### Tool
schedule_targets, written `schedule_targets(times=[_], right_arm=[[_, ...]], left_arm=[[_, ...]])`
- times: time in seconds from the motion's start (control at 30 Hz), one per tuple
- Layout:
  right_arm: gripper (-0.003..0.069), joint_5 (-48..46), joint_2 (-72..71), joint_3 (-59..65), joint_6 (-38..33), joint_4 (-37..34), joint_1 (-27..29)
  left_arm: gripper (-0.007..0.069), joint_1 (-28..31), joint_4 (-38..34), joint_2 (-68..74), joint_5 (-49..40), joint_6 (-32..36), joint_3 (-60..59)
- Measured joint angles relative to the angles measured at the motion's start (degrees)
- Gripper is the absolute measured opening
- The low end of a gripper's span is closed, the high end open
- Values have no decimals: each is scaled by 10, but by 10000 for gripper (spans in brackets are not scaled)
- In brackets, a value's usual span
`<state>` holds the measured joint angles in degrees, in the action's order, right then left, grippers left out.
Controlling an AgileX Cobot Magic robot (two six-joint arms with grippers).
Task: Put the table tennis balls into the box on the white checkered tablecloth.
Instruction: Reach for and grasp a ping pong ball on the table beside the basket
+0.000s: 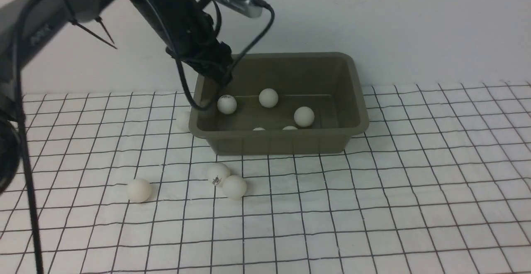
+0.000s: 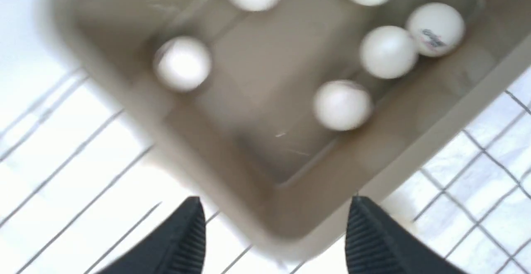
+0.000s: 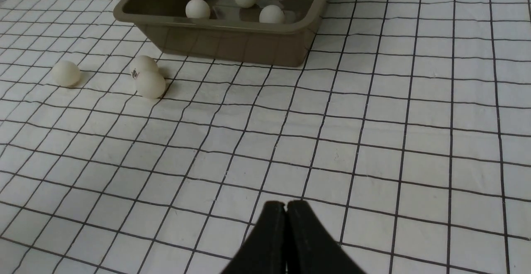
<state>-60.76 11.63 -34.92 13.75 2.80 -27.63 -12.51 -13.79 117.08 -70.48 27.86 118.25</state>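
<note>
Balls (image 1: 269, 98) round matte, box (image 1: 282, 143) rounded plastic, cloth (image 1: 373, 203) gridded

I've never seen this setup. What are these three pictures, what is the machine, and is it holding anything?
It is a robot with two arms. One picture looks forward from between them; the other two come from wrist cameras. The left end effector hangs open and empty over a corner of the box, which holds several table tennis balls. Four more balls lie on the white checkered tablecloth: a close pair, one alone, one beside the box. The right end effector is shut, holding nothing.
</note>
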Motion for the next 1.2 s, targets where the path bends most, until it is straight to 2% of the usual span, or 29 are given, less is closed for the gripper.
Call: schedule_targets(times=[0.17,0.33,0.47,0.63,0.87,1.2], right_arm=[[-18,0,0,0,0,0,0],[-18,6,0,0,0,0,0],[-18,11,0,0,0,0,0],[-18,11,0,0,0,0,0],[-18,11,0,0,0,0,0],[-18,11,0,0,0,0,0]], left_arm=[[407,56,-12,-55,0,-13,-68],[408,111,-13,-119,0,-16,-242],[408,123,-12,-143,14,-10,-353],[408,123,-6,-144,90,-10,-424],[408,123,16,-144,148,-9,-458],[408,123,17,-126,168,-3,-460]])
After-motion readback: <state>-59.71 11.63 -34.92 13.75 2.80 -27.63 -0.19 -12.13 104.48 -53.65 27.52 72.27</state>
